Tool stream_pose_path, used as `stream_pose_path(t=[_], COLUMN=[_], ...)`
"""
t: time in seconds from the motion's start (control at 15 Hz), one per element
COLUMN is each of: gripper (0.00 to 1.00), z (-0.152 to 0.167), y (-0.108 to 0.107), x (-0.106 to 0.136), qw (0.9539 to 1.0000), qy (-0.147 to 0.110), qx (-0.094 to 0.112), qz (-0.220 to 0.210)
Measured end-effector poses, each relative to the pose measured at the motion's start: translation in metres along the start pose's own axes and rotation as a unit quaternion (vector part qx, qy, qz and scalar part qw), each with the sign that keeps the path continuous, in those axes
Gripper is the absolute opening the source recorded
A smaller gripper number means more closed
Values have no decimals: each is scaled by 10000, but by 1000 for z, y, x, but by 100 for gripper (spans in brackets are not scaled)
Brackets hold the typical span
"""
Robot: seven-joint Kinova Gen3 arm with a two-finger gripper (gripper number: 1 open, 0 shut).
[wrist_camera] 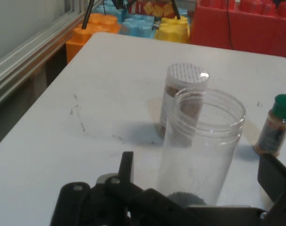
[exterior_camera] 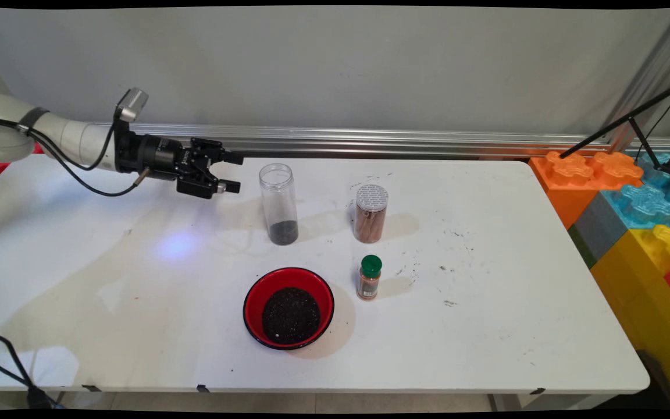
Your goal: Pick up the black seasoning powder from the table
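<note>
Nearest the camera on the white bench (exterior_camera: 486,337) sits a round red bowl with a black rim (exterior_camera: 288,307), holding a heap of dark granules. Just to its right stands a small spice bottle with a green cap (exterior_camera: 369,277), upright, with reddish-brown powder inside. Farther back are two taller containers, well apart: a clear open-topped plastic jar (exterior_camera: 278,203) with a shallow layer of dark grains at its bottom, and to its right a clear cylinder with a silvery patterned lid (exterior_camera: 370,213), filled with brown material. Dark specks and scuffs mark the bench on its right half. Behind the bench runs an aluminium rail (exterior_camera: 399,139) under a plain grey wall, and at the right stand large toy-like blocks (exterior_camera: 631,198) (orange, blue, yellow, grey, red).

The black two-finger end effector (exterior_camera: 231,172) reaches in horizontally from the left, its fingers spread apart and holding nothing, just left of the open jar's upper part and not touching it.
</note>
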Motion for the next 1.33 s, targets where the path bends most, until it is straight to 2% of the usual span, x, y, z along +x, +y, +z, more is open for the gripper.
stream_pose_path(t=[0.53, 1.33], gripper=[100, 100], z=[26, 55], y=[5, 7], x=[-8, -20], qw=[9998, 9994], qy=[199, 321], qx=[-52, -89], qz=[-1, 122])
